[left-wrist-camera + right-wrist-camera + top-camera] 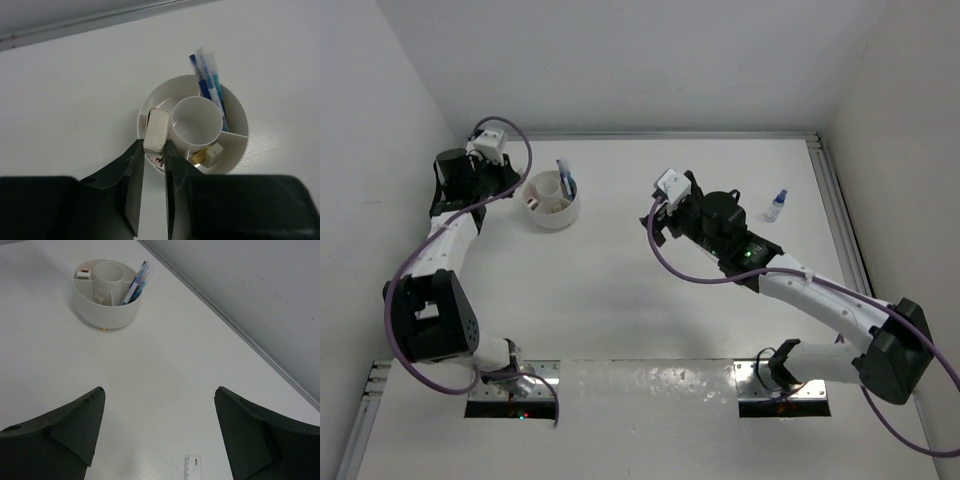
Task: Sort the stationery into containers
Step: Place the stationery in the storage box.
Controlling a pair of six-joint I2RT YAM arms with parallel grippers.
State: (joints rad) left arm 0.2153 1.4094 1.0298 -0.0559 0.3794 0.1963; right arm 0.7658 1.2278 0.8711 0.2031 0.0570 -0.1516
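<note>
Left gripper [152, 148] is pinched narrow on one pale eraser [157, 127], over the lower-left rim of the single white tub [239, 117] at centre frame. Three pens [207, 85] lean in its upper compartment; two small erasers [214, 152] lie in its lower-right one. Right gripper [159, 392] gapes wide, holding nothing, above one clear ruler [192, 467] at the bottom edge, its markings too small to read. One blue-capped bottle [776, 206] stands right of centre in the top view.
</note>
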